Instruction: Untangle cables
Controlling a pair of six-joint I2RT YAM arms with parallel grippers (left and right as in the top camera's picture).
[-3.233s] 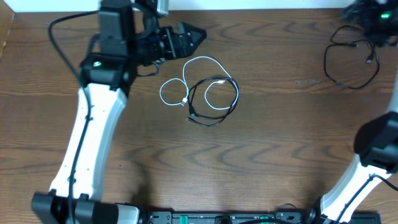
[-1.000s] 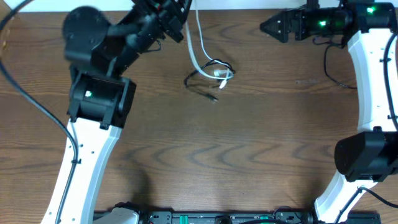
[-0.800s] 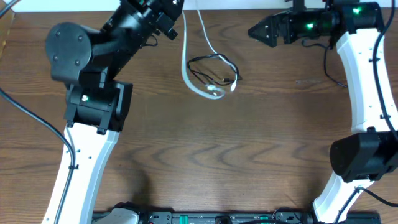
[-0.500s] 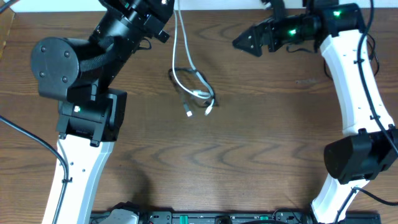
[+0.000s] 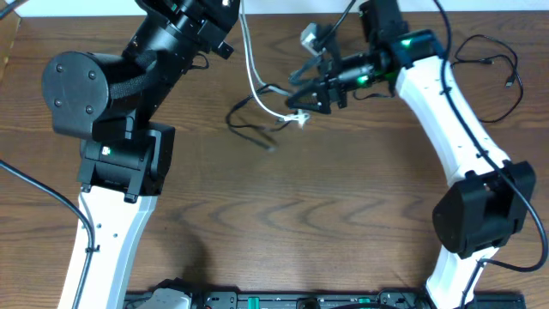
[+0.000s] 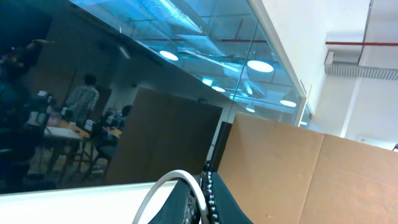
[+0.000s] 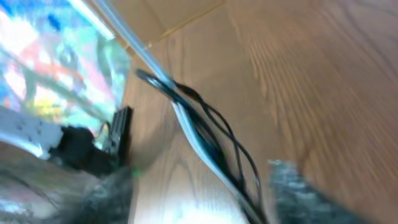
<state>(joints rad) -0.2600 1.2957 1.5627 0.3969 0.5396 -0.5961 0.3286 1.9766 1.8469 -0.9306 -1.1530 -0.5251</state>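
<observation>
- seen from overhead, the white cable (image 5: 256,77) hangs from the left gripper (image 5: 230,12) at the far edge of the counter (image 5: 257,223). it runs down to a tangle (image 5: 285,105) of loops. the black cable (image 5: 244,120) is wound through that tangle, with one loose end hanging above the wood.
- overhead, right gripper (image 5: 307,96): at the right side of the tangle, touching or just beside the loops. this view does not settle which.
- left wrist view, camera tilted up at the room: white cable (image 6: 163,184) arcs out from against a ribbed dark finger (image 6: 211,196). the left gripper is judged pressed together on the white cable, since the cord hangs from it.
- right wrist view, blurred: white cable (image 7: 199,140) and black cable (image 7: 235,149) run together diagonally over the wood, passing between two dark smears, the fingers of the right gripper (image 7: 202,196). that gripper is spread, with nothing pinched.
- handling, judged: both cords are light, limp and smooth. they should slide past each other under a gentle pull, but a hard tug could cinch the loops. the white plug (image 5: 302,119) is a likely snag point.
- hold, judged: take the black cable on a bare strand beside the tangle, clear of the white one.
</observation>
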